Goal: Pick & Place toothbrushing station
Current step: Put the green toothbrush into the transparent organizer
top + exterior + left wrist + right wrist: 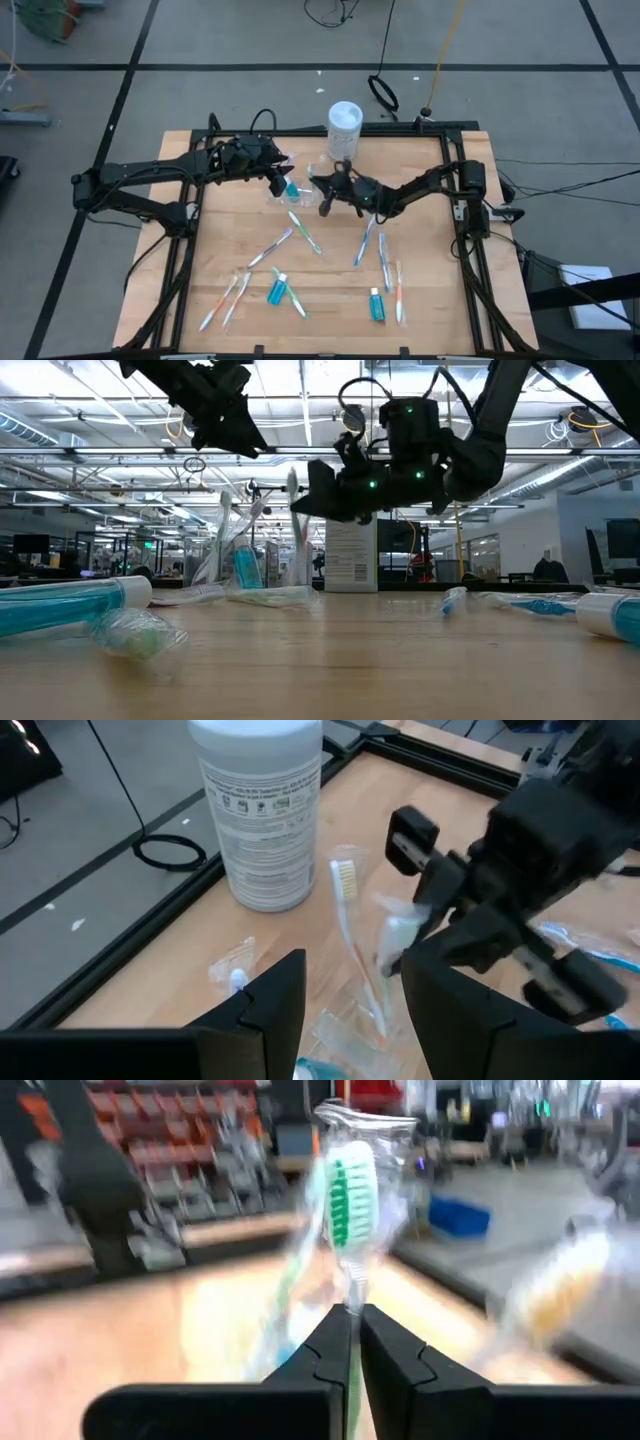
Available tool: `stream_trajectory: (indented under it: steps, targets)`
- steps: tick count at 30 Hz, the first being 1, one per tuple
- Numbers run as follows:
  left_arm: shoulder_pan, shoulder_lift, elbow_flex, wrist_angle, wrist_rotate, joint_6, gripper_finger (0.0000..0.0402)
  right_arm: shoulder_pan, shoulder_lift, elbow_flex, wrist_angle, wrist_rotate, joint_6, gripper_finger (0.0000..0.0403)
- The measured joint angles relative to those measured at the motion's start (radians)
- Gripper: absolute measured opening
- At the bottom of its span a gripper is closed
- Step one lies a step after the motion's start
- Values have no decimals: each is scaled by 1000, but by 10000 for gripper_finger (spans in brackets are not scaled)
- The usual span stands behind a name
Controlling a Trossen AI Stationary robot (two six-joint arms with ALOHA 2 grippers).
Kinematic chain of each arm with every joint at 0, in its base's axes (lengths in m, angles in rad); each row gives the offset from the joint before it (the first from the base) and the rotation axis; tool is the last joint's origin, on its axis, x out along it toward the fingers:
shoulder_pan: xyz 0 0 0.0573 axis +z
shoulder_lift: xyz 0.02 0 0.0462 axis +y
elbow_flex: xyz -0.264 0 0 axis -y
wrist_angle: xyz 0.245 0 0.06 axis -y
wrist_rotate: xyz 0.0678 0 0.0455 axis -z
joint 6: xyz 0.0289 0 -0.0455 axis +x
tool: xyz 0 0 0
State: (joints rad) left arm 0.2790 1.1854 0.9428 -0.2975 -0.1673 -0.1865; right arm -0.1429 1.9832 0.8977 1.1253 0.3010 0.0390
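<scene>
A small clear cup (285,192) stands on the wooden table near its far middle, with a teal tube (245,568) and a white toothbrush (345,895) upright in it. My left gripper (280,182) hovers open above the cup; the left wrist view shows its fingers (350,970) on either side, touching nothing. My right gripper (322,195) is just right of the cup, shut on a green-bristled toothbrush (345,1190) in a clear wrapper. Several more toothbrushes (270,248) and teal tubes (277,290) lie on the near half of the table. My right gripper pinches the wrapped toothbrush between its two fingers on the handle just below the head (352,1295). The fingers lie across the brush. The green bristle head stands upright above the fingers. The brush's lower end is hidden by the fingers.
A white wipes canister (345,120) stands at the table's far edge behind the cup. Loose brushes (365,240) and a tube (376,303) lie on the near right. A crumpled clear wrapper (135,632) lies by the low camera.
</scene>
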Motion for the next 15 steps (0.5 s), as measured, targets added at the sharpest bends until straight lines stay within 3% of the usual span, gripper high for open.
stream_trajectory:
  steps: [5,12,15]
  targets:
    - [0,0,0,-15,0,1,172,0,-2,1,-24,41,-3,22]
    - [0,0,0,-23,0,-21,172,-1,0,-1,-37,49,-6,70]
    - [0,0,0,-33,0,-43,172,0,0,-1,-43,102,-16,93]
